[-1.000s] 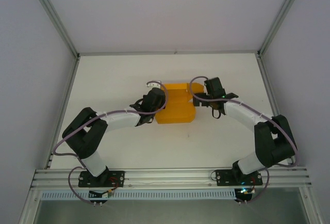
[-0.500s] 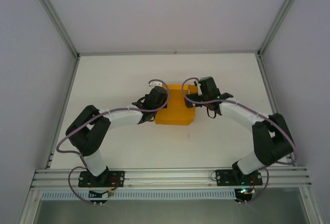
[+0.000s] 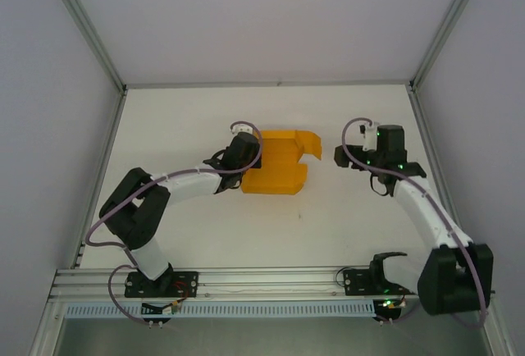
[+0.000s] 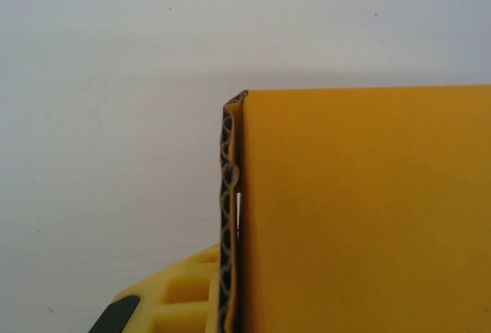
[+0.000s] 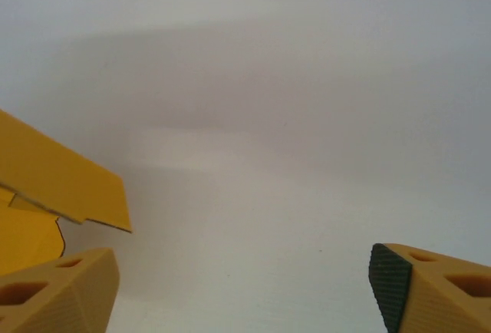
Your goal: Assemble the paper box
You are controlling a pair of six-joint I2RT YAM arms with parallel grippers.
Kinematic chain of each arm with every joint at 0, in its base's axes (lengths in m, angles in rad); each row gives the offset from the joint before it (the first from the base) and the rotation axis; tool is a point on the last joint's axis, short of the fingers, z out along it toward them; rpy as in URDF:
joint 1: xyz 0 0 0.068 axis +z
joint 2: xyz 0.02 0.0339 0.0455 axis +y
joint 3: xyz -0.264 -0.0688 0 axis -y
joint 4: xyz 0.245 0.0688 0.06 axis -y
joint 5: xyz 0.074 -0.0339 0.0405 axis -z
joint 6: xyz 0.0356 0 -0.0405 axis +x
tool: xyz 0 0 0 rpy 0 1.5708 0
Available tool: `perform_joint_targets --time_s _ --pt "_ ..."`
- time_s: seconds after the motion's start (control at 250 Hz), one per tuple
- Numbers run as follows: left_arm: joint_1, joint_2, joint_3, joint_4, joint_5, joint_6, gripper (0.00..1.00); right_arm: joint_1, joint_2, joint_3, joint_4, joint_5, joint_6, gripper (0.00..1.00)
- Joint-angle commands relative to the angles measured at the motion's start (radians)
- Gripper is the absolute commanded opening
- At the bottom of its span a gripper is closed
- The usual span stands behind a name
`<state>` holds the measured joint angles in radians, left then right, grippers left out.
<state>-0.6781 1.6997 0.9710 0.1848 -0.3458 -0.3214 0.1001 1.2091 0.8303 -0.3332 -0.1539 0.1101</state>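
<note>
Flap-folding judged in hand: paper box (image 3: 277, 172) pinched at one wall by the left end effector (image 3: 244, 159) — the right end effector (image 5: 244, 281), spread, is needed at the open flap (image 3: 308, 146).

Left hand (image 3: 244, 157) touches the paper box (image 3: 279, 171); right hand (image 3: 338, 157) hangs well apart.

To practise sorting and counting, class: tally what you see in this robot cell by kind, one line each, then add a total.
paper box: 1
robot arms: 2, the left arm and the right arm
hands: 2, the left hand and the right hand
Total: 5
</note>
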Motion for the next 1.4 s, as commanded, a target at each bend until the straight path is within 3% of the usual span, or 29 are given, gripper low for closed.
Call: perform_joint_targets --time_s 0.0,0.116,0.291,0.403,0.547,0.695,0.799,1.258,1.397 --pt "0.004 -0.035 -0.015 0.013 0.039 0.017 0.00 0.004 0.111 0.111 -0.061 -0.185 -0.103 0.80" --pt "0.003 -0.025 -0.001 -0.003 0.026 0.009 0.00 0.028 0.192 0.178 -0.085 -0.335 -0.203 0.74" --pt "0.003 -0.025 0.003 0.014 0.048 0.013 0.00 0.124 0.260 0.210 -0.130 -0.366 -0.354 0.67" --pt "0.003 -0.020 0.013 0.008 0.047 0.020 0.00 0.155 0.292 0.224 -0.101 -0.368 -0.355 0.55" --pt "0.002 -0.008 0.018 0.014 0.073 0.022 0.00 0.180 0.312 0.221 0.002 -0.433 -0.321 0.52" --pt "0.001 -0.008 0.018 0.024 0.101 0.012 0.00 0.208 0.362 0.256 0.053 -0.452 -0.290 0.40" --pt "0.000 -0.008 0.016 0.036 0.130 0.012 0.00 0.222 0.408 0.297 0.054 -0.478 -0.284 0.37" --pt "-0.008 0.012 0.041 0.042 0.134 -0.030 0.00 0.330 0.453 0.267 0.308 -0.201 -0.097 0.27" --pt "-0.009 0.017 0.043 0.042 0.151 -0.026 0.00 0.341 0.503 0.306 0.285 -0.170 -0.117 0.34"
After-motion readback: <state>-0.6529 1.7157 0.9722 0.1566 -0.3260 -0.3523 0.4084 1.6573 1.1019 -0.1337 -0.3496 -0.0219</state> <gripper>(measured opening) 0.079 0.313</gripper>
